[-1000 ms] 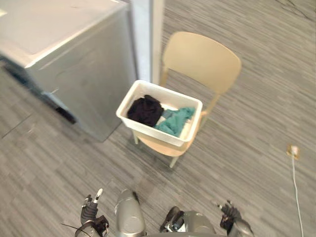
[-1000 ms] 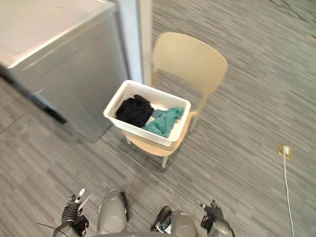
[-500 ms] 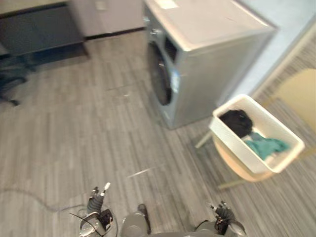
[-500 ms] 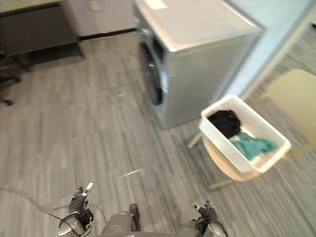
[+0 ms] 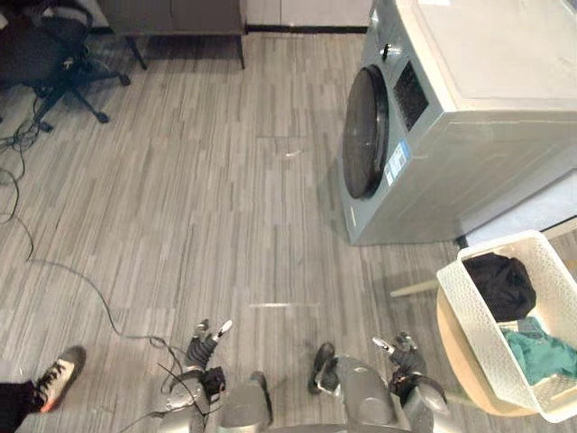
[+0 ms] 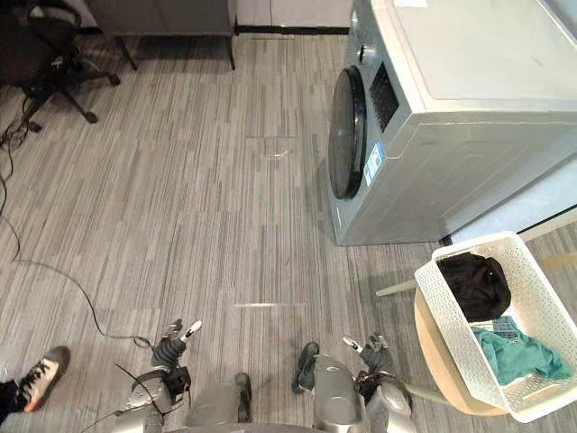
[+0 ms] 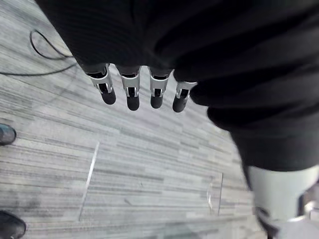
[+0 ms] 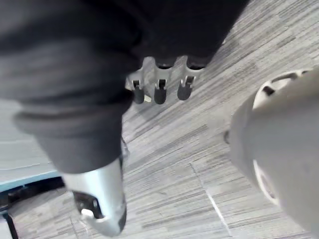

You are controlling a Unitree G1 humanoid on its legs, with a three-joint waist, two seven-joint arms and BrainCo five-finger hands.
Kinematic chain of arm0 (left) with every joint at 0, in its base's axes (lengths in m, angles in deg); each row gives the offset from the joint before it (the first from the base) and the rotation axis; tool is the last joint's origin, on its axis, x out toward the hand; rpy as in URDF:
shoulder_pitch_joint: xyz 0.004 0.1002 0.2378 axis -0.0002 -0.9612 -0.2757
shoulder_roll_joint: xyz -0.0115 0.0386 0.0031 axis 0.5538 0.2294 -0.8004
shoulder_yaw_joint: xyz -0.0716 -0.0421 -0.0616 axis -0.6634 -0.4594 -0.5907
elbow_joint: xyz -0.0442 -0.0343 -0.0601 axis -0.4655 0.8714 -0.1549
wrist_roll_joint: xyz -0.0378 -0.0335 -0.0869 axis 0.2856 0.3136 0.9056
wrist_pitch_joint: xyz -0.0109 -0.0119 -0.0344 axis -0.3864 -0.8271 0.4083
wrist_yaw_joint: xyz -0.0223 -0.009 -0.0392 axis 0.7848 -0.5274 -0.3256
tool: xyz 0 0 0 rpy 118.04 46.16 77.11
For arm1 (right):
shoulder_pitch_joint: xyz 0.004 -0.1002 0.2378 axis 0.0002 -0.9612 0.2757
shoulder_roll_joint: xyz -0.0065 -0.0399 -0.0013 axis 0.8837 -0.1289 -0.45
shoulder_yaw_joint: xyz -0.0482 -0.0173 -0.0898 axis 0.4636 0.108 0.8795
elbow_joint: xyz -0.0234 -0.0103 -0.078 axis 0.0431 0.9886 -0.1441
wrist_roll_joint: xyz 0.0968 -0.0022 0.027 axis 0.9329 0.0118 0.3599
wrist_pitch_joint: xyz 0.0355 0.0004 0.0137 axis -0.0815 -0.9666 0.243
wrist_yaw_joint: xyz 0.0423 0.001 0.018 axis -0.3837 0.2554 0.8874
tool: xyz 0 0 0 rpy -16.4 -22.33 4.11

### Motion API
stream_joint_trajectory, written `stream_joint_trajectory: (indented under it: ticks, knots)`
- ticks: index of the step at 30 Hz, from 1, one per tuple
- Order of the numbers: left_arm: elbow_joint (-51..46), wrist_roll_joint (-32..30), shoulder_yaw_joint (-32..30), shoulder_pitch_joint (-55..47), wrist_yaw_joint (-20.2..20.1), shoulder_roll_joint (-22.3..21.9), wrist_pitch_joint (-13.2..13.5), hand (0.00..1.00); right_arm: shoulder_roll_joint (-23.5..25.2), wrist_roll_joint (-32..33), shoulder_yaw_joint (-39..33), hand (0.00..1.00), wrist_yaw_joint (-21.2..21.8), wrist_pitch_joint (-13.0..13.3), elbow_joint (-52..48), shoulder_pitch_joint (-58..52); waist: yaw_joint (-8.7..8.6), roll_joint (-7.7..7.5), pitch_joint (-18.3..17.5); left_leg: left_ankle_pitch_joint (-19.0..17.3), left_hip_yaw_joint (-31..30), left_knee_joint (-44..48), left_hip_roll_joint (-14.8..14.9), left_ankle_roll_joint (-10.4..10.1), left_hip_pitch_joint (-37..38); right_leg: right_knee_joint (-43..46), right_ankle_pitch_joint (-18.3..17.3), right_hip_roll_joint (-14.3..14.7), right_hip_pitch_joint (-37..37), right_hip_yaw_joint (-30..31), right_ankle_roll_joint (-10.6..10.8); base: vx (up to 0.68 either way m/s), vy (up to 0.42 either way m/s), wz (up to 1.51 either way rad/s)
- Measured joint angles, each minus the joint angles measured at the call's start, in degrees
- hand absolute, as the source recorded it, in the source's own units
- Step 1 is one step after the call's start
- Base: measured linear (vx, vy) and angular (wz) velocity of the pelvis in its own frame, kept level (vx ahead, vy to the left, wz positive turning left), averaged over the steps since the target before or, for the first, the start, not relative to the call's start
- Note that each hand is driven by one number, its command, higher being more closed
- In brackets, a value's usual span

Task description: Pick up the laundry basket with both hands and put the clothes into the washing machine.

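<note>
The white laundry basket (image 5: pixel 471 317) rests on a beige chair (image 5: pixel 453 355) at the right edge. A black garment (image 5: pixel 499 283) and a teal one (image 5: pixel 544 353) lie inside it. The grey washing machine (image 6: pixel 451 108) stands beyond the basket, its round dark door (image 6: pixel 345 132) closed and facing left. Low at the bottom hang my left hand (image 5: pixel 206 342) and my right hand (image 5: pixel 402 353), both open and empty. In the wrist views the left fingers (image 7: pixel 130 95) and the right fingers (image 8: pixel 159 93) hang at a slant over bare floor. The right hand is short of the basket, to its left.
Grey plank floor stretches wide to the left of the washer. A black office chair (image 5: pixel 50 56) and a dark cabinet (image 5: pixel 171 13) stand at the far left and back. A person's shoe (image 5: pixel 57 376) shows at the lower left.
The camera has swung left: the basket and chair slid to the right edge and the washer's front door came into view. Both hands stay low and empty.
</note>
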Motion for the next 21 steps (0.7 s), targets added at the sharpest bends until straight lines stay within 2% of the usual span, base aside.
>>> stream_joint_trajectory:
  ticks: [2, 3, 4, 5, 6, 7, 8, 9, 10, 11, 12, 13, 14, 15, 16, 17, 18, 19, 20, 21]
  knots:
    - [0.02, 0.00, -0.43, -0.80, -0.05, -0.70, -0.06, 0.00, -0.35, 0.00, 0.99, 0.00, -0.06, -0.01, -2.19, -1.70, -0.05, 1.20, 0.02, 4.30, 0.99, 12.23, 4.36, 0.47, -3.82, 0.79, -1.08, 2.16, 2.29, 0.38, -0.63, 0.36, -0.057, -0.50]
    - [-0.05, 0.29, -0.97, -2.12, 0.09, -1.16, -0.06, 0.00, -0.87, 0.13, 1.70, 0.00, -0.16, 0.05, -3.76, -3.40, 0.55, 1.54, -0.19, 10.45, 3.59, 19.66, 8.44, 3.29, -4.71, 1.72, -2.20, 3.76, 4.39, 1.84, -1.62, 0.38, -0.063, -0.91]
    - [-0.05, 0.37, -1.44, -3.62, 0.59, -1.32, -0.07, 0.00, -1.15, 0.16, 1.99, 0.00, -0.30, 0.07, -4.63, -3.85, 1.26, 1.59, -0.59, 18.94, 6.14, 24.76, 11.46, 5.06, -5.57, 1.04, -2.49, 4.67, 6.83, 3.35, -2.06, 0.46, -0.054, -1.14]
    - [0.03, 0.48, -1.98, -4.21, 0.70, -1.39, -0.05, 0.00, -0.87, 0.15, 2.14, 0.00, -0.41, 0.14, -5.19, -3.72, 1.96, 1.14, -0.97, 20.57, 7.28, 28.14, 12.53, 5.05, -7.00, -0.35, -2.84, 4.76, 8.36, 5.35, -2.43, 0.35, -0.008, -0.98]
    - [0.07, 0.56, -2.04, -4.19, 0.87, -1.49, -0.06, 0.00, -0.80, 0.11, 2.04, 0.00, -0.47, 0.24, -5.38, -3.31, 2.14, 1.15, -1.01, 19.02, 8.08, 29.96, 13.17, 5.46, -8.26, -0.92, -2.81, 4.75, 8.82, 6.29, -2.43, 0.34, 0.019, -0.72]
    - [0.09, 1.30, -2.45, -3.78, 1.26, -1.65, 0.10, 0.00, -1.28, -0.30, 1.94, 0.00, -0.78, 0.31, -5.58, -2.85, 2.09, 0.90, -0.90, 15.47, 9.28, 31.30, 13.49, 5.98, -10.62, -2.89, -2.67, 4.44, 10.11, 7.89, -2.18, 0.45, 0.052, -0.54]
    - [0.26, 2.03, -3.05, -3.42, 1.74, -1.63, 0.22, 0.00, -1.42, -0.58, 2.03, 0.00, -1.33, 0.29, -5.46, -2.06, 2.18, 0.24, -0.62, 12.24, 11.82, 28.63, 13.32, 6.17, -11.85, -5.31, -2.23, 3.65, 12.15, 9.34, -1.48, 0.35, 0.054, -0.46]
    - [0.27, 2.42, -3.20, -3.43, 1.85, -1.50, 0.29, 0.00, -1.38, -0.71, 2.25, 0.00, -1.55, 0.30, -5.31, -1.86, 2.49, -0.33, -0.60, 10.78, 13.56, 25.41, 12.91, 6.47, -11.86, -6.27, -2.04, 2.93, 12.96, 10.21, -1.16, 0.41, 0.129, -0.46]
    - [0.26, 2.54, -3.27, -3.37, 1.90, -1.47, 0.40, 0.00, -1.60, -1.36, 3.09, 0.00, -1.68, 0.34, -5.11, -1.19, 3.05, -1.31, -0.37, 8.60, 16.46, 14.98, 11.10, 6.64, -12.10, -8.72, -1.45, 1.12, 14.89, 11.66, -0.16, 0.27, 0.123, -0.36]
    - [0.25, 2.54, -3.22, -3.34, 1.88, -1.57, 0.48, 0.00, -1.82, -1.80, 3.60, 0.00, -1.67, 0.38, -5.09, -0.85, 3.05, -1.44, -0.30, 8.37, 16.64, 10.17, 9.93, 6.31, -12.43, -9.61, -1.30, 0.49, 15.67, 11.96, 0.09, 0.41, 0.215, -0.36]
    - [0.23, 2.51, -3.21, -3.22, 1.89, -1.86, 0.61, 0.00, -2.34, -2.35, 4.58, 0.00, -1.64, 0.57, -4.99, -0.11, 3.12, -1.63, -0.21, 8.63, 15.90, -0.47, 7.05, 5.71, -13.04, -10.56, -1.09, -0.84, 16.74, 12.32, 0.53, 0.27, 0.187, -0.23]
    - [0.23, 2.50, -3.20, -3.22, 1.90, -2.07, 0.64, 0.00, -2.65, -2.38, 5.33, 0.00, -1.62, 0.77, -5.01, 0.22, 3.16, -1.29, -0.41, 10.41, 14.03, -10.20, 4.67, 3.95, -12.56, -10.65, -1.12, -1.76, 17.32, 12.65, 1.95, 0.43, 0.354, -0.39]
    - [0.09, 2.50, -3.18, -3.85, 1.93, -2.81, 0.74, 0.00, -3.56, -2.37, 6.04, 0.00, -1.56, 1.25, -5.37, 0.42, 3.31, 0.16, -1.15, 17.36, 10.52, -23.59, 2.08, 2.07, -10.67, -10.83, -1.60, -1.90, 17.95, 13.42, 4.16, 0.37, 0.336, -0.51]
    - [-0.09, 2.51, -3.17, -4.65, 2.00, -3.43, 0.95, 0.00, -4.40, -2.34, 6.40, 0.00, -1.50, 1.32, -5.81, 0.42, 3.41, 1.54, -1.80, 23.48, 8.46, -28.67, 2.19, 2.34, -9.66, -11.13, -2.32, -1.42, 18.32, 13.89, 6.15, 0.45, 0.403, -0.43]
    - [0.61, 2.53, -3.38, -3.13, 2.22, -2.60, 0.82, 0.00, -2.37, -2.33, 7.07, 0.00, -1.68, 1.18, -5.21, 1.94, 3.18, -1.39, -1.52, 25.17, 8.70, -27.18, 0.01, 4.31, -9.41, -11.52, -4.05, -3.95, 19.05, 13.95, 7.97, 0.32, 0.252, -0.42]
    - [-1.04, 2.53, -3.52, -2.47, 2.86, -2.08, 1.12, 0.00, -1.61, -2.32, 8.88, 0.00, -1.43, 1.43, -6.30, 3.07, 3.94, -2.13, -1.11, 22.92, 6.11, -23.56, -0.58, 4.67, -10.70, -12.26, -3.06, -4.25, 18.19, 14.27, 7.95, 0.28, 0.185, -0.29]
    - [-1.84, 2.57, -3.51, -2.22, 3.00, -1.82, 1.37, 0.00, -1.65, -2.32, 10.17, 0.00, -1.35, 1.69, -6.88, 3.57, 4.20, -2.41, -0.79, 21.71, 2.55, -20.30, -0.81, 4.01, -11.83, -11.84, -2.92, -4.39, 17.94, 14.26, 7.88, 0.19, 0.046, -0.61]
    - [-2.99, 2.58, -3.64, -2.26, 3.12, -1.75, 1.92, 0.00, -1.81, -2.32, 12.67, 0.00, -1.21, 2.29, -6.99, 5.25, 5.02, -2.71, -0.22, 19.79, -2.70, -11.43, -0.91, 3.05, -14.54, -10.73, -2.69, -4.91, 18.40, 15.91, 7.87, 0.12, 0.061, -0.74]
    - [-3.44, 2.63, -4.29, -2.51, 3.19, -1.84, 2.36, 0.00, -1.72, -2.32, 14.46, 0.00, -1.14, 2.99, -7.35, 7.42, 5.35, -2.51, 0.31, 15.67, -7.01, -6.29, -2.13, 1.04, -17.02, -10.07, -2.41, -4.93, 19.49, 18.30, 8.23, 0.11, 0.103, -0.86]
    - [-3.48, 2.65, -4.48, -2.93, 3.20, -2.56, 2.42, 0.00, -1.80, -2.32, 15.13, 0.00, -1.12, 3.41, -7.57, 7.79, 5.48, -2.07, 0.18, 14.31, -9.54, -8.84, -2.42, 0.88, -16.11, -9.69, -2.51, -4.81, 19.46, 19.05, 8.41, 0.08, 0.258, -1.15]
